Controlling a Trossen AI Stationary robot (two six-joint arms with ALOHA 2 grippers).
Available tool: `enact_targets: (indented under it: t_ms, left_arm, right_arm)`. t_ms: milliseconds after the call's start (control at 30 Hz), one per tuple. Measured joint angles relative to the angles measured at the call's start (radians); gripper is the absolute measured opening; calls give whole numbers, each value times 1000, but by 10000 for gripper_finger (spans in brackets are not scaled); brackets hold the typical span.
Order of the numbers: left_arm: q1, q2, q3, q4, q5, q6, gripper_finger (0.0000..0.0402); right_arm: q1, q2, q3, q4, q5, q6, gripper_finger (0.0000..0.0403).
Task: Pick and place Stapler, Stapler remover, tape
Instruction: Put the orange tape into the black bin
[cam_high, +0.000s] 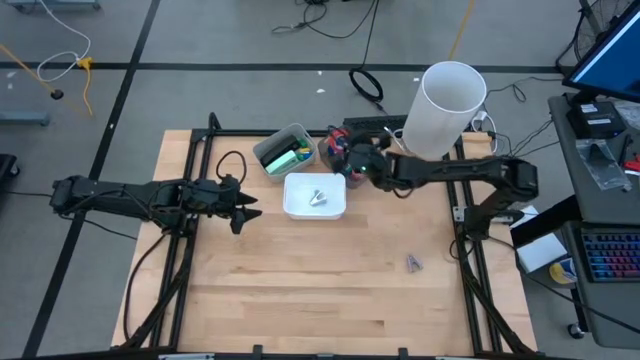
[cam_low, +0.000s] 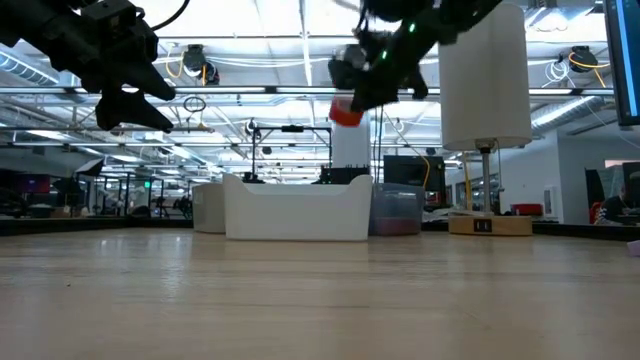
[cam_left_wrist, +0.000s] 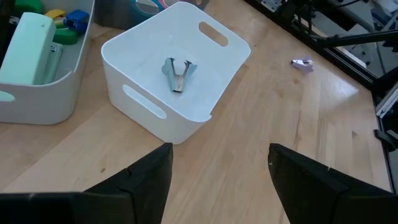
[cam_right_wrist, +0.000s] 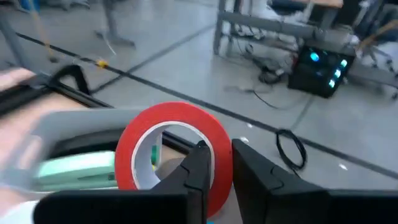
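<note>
Holding a red tape up in the air, right hand pinching the ring's rim between both fingers. Hanging above the far side of the worktop, near the white bin and just over the dark bin behind it. Seen low as a red spot high over the white bin. Lying inside the white bin, a metal remover. Resting in the grey bin beside it, a pale green stapler with small yellow and blue bits. Sitting alone on the wood farther off, a tiny purple thing. Waiting beside the white bin, left hand spread wide, holding nothing. Standing at the back, a big white tube.
</note>
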Motion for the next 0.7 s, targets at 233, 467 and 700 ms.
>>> enact_targets:
  t_ms: [233,467,700]
  left_arm:
    - [0,0,0,0,0,0,262]
    - [0,0,0,0,0,-1,262]
    - [0,0,0,0,-18,26,262]
  right_arm:
    - [-80,112,-1,-46,-36,110,30]
    - [-146,160,-1,-177,-99,242,40]
    - [-192,161,-19,-239,-204,297,38]
